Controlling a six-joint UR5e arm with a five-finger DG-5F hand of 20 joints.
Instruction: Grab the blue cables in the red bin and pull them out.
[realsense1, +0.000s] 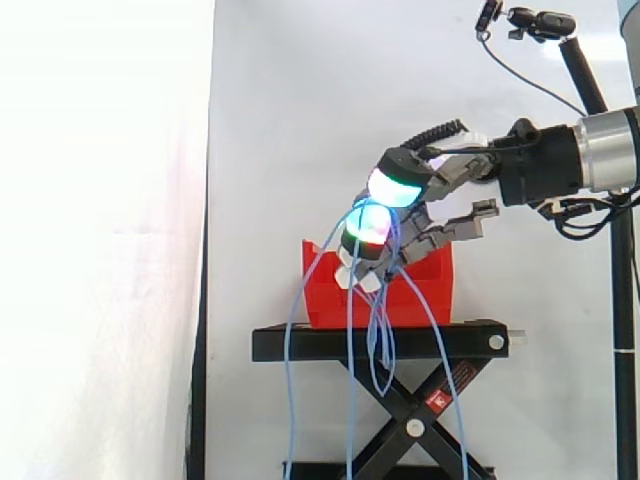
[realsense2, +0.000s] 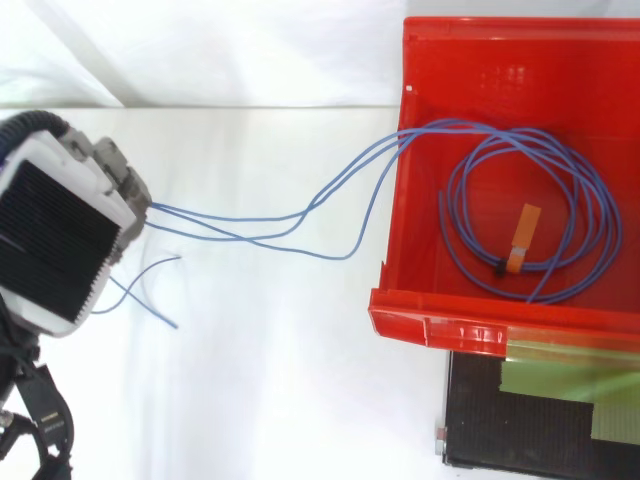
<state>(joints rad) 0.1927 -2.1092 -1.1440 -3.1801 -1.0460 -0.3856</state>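
My hand (realsense1: 455, 172) hovers out beside the red bin (realsense1: 330, 300), its fingers curled round a bundle of thin blue cables (realsense1: 290, 340). Several strands hang from the fingers in long loops, down past the black stand (realsense1: 300, 343) towards the floor. In the top view the hand (realsense2: 60, 235) is at the left, well away from the bin (realsense2: 470, 325). Blue strands (realsense2: 300, 215) stretch from the hand over the bin's left wall. A coil of blue cable (realsense2: 447, 205) still lies inside the bin, tied with an orange tag (realsense2: 522, 240).
The bin sits on a black scissor-lift stand (realsense2: 540, 440) in front of a white curtain. A camera on a black pole (realsense1: 585, 70) stands at the upper right. Two loose cable ends (realsense2: 150, 300) dangle below the hand.
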